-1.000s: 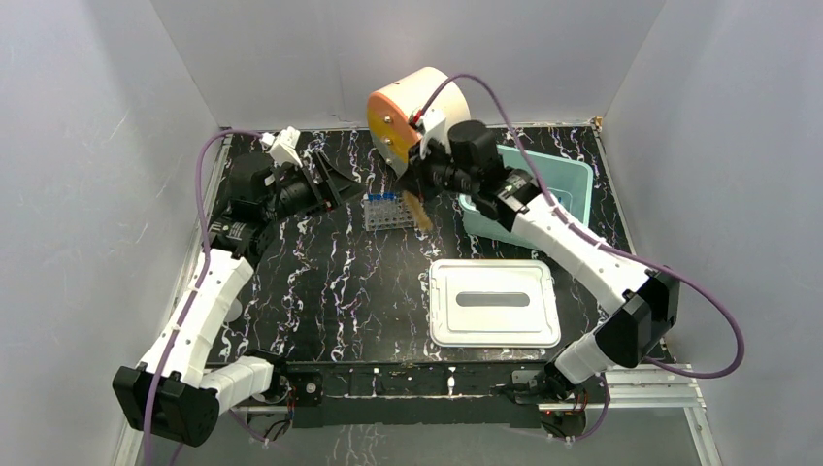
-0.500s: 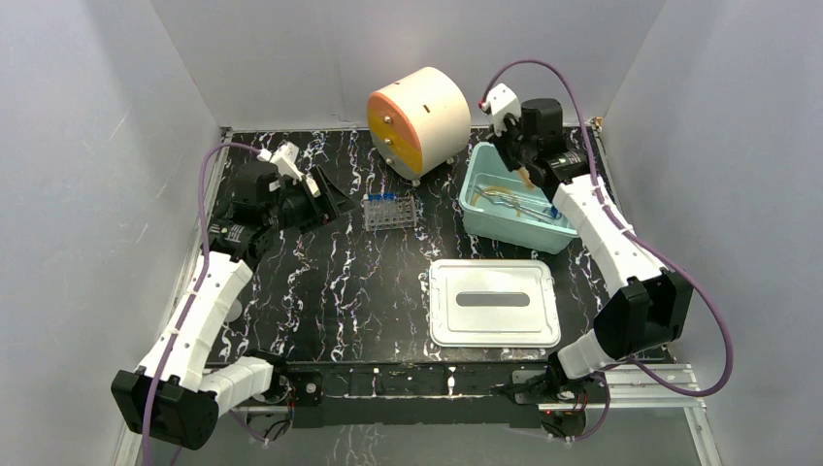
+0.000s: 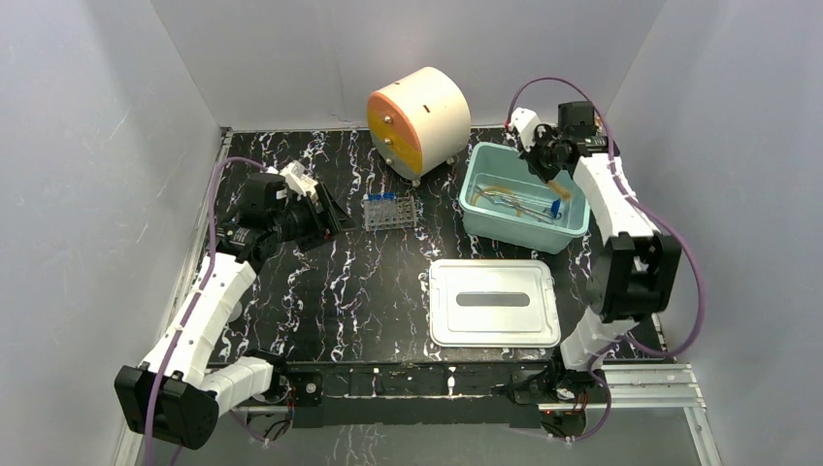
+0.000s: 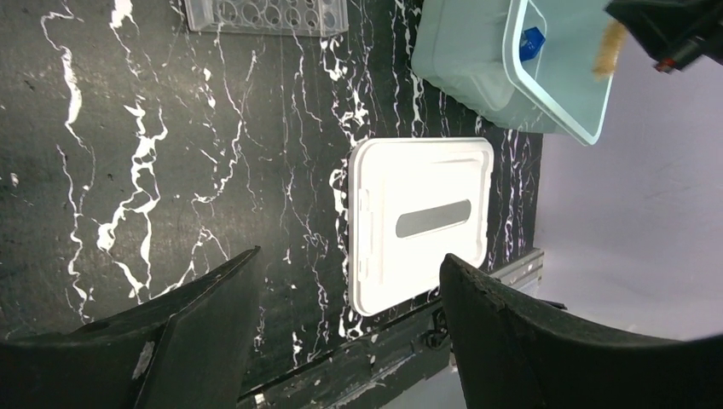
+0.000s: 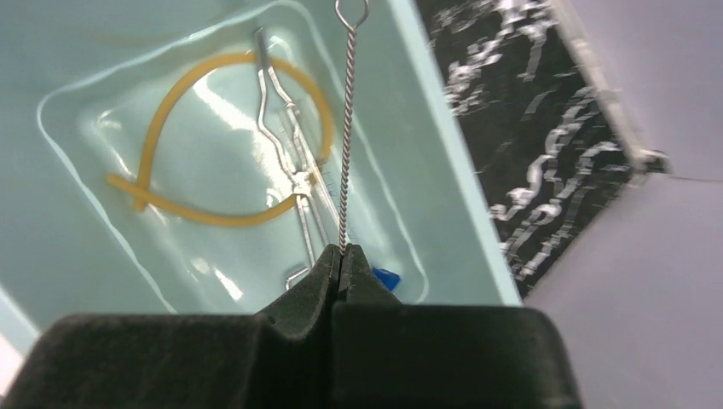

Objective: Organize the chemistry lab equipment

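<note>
My right gripper is shut on the twisted wire stem of a thin brush, whose end loop points away from the fingers. It hangs over the far right of the teal tub, and the brush's tan end shows below the gripper. Inside the tub lie a tan rubber tubing coil, metal tongs and a blue-capped tube. A small clear tube rack with blue-capped tubes stands left of the tub. My left gripper hovers open and holds nothing, left of the rack.
The round cream-and-orange drawer cabinet stands at the back centre. The tub's white lid lies flat in front of the tub. Grey walls close in on both sides and the back.
The right arm has swung from in front of the cabinet, beside the rack, rightward to above the tub's far right, carrying the brush. The left gripper shifted slightly.
</note>
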Robot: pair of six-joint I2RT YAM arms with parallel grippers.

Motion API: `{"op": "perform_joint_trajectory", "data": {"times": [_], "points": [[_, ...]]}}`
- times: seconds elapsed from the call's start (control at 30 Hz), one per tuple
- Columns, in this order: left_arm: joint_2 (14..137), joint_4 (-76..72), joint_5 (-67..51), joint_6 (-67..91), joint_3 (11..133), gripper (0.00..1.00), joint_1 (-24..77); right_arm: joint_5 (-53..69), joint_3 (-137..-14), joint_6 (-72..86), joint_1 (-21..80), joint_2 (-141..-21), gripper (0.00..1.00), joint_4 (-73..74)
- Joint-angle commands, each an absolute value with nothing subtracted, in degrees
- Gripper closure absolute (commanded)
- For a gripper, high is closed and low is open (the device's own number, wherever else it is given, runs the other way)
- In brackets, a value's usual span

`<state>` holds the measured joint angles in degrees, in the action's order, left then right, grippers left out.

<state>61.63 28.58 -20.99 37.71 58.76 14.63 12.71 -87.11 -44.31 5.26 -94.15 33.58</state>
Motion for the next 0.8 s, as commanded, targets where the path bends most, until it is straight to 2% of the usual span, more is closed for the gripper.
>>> {"op": "perform_joint_trajectory", "data": {"times": [0.0,0.17,0.37,0.77], "points": [[61.19,31.39,-26.07,37.79,58.58,0.26,14.68,22.90,-93.97,-50.58,4.32,-101.28,1.00,44.19],[61.13,31.64,-27.71,38.44,56.50,0.26,14.68,19.39,-94.16,-53.89,4.47,-103.76,1.00,46.67],[65.53,31.39,-28.78,38.68,58.17,0.26,14.65,6.98,-90.73,-57.43,5.42,-107.29,1.00,44.81],[69.37,32.56,-26.10,38.24,62.63,0.26,14.53,5.26,-100.67,-55.62,7.06,-117.85,0.98,46.43]]}}
